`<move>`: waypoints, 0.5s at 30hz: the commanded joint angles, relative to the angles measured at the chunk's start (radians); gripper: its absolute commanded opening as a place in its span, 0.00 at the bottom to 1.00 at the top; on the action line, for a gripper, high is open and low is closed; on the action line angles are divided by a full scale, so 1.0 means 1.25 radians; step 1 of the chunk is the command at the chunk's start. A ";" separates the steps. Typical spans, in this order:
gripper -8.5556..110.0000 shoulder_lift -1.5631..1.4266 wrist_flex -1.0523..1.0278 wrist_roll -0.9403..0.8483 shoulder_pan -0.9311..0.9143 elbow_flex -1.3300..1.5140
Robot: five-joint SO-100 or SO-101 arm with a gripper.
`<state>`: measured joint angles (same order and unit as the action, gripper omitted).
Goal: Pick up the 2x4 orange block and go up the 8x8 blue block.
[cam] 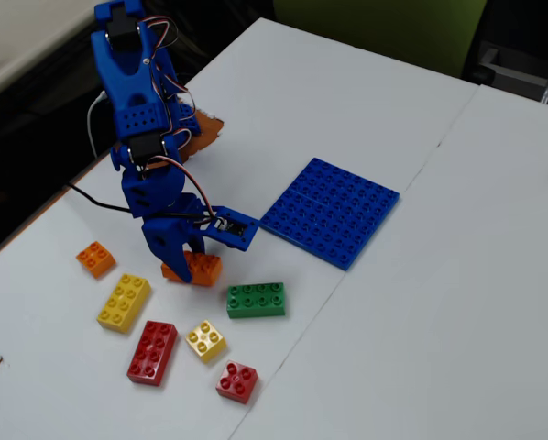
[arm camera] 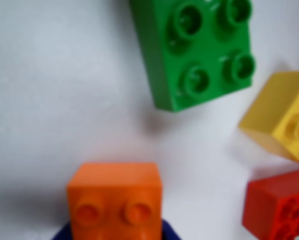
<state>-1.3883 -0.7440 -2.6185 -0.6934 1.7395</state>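
Orange fills the bottom of my wrist view: the orange rectangular plastic brick (arm camera: 114, 197), end-on, two studs showing, with dark blue pincer parts just visible at either side beneath it. From the fixed view I see my blue pincer (cam: 184, 264) down over that same brick (cam: 199, 269) on the white table (cam: 421, 302), fingers straddling it. I judge the jaws closed or nearly closed on the brick, but I cannot tell whether they are truly clamped, and the brick looks to sit on the table, not yet lifted.

Largest first: the large flat square blue studded baseplate (cam: 330, 211) lies beyond the pincer, up and to the right in the fixed view, apart from it. The green eight-stud plastic brick (cam: 256, 300) sits just beside the pincer on its near right. Smaller bricks lie below, clear of the grip: a yellow four-stud (cam: 205, 340) and a red four-stud (cam: 236, 381).

To do this step well, I want a firm, centred squeeze across the brick's narrow width before lifting. Then I rise straight up, high enough to clear the green brick, and only then swing toward the baseplate. A skewed grip could let the brick twist, so I would check the wrist view for tilt as it leaves the table.
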 commanded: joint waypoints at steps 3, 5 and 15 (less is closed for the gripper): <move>0.14 -0.006 -0.025 0.026 0.006 -0.036; 0.13 -0.023 -0.047 0.045 0.006 -0.036; 0.10 -0.369 -0.395 0.283 0.036 -0.036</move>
<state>-1.6766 -1.1106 -2.3577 -0.6796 1.7349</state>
